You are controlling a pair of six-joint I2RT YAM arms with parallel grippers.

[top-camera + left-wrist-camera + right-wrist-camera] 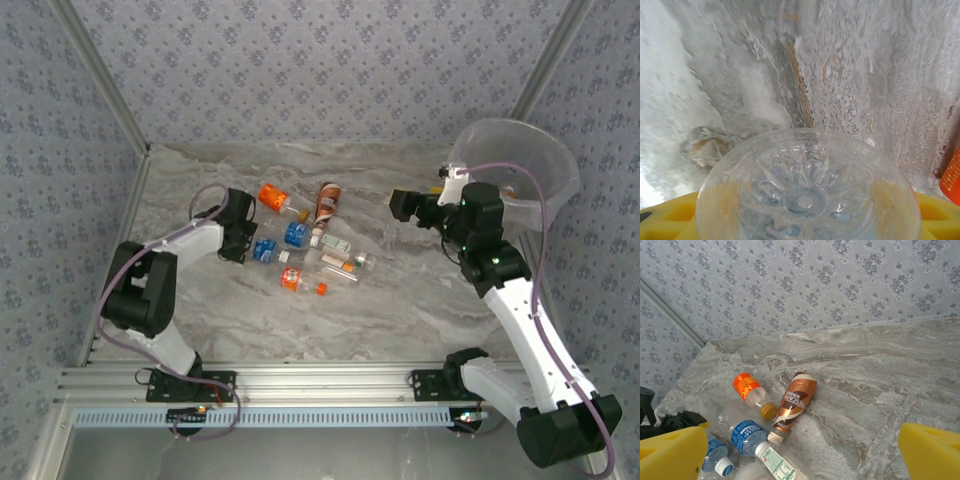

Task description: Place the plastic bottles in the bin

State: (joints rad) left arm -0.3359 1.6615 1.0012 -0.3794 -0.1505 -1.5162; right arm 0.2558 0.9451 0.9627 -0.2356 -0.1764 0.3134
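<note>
Several plastic bottles lie mid-table: an orange-labelled one [272,197] [746,389], a brown Nescafe one [327,200] [796,401], a blue-labelled one [296,234] [747,436], and clear ones [340,265]. My left gripper [243,247] [807,205] is at the cluster's left end, its yellow fingers [670,217] pressed on both sides of a clear blue-labelled bottle [263,250] whose ribbed base [805,192] faces the camera. My right gripper [400,205] [802,455] hovers open and empty between the bottles and the bin [555,170] at the back right.
Patterned walls close the table at the back and both sides. An aluminium rail [300,385] runs along the near edge. Bare marble [400,300] lies between the bottle cluster and the right arm. Another orange label [952,175] shows at the right of the left wrist view.
</note>
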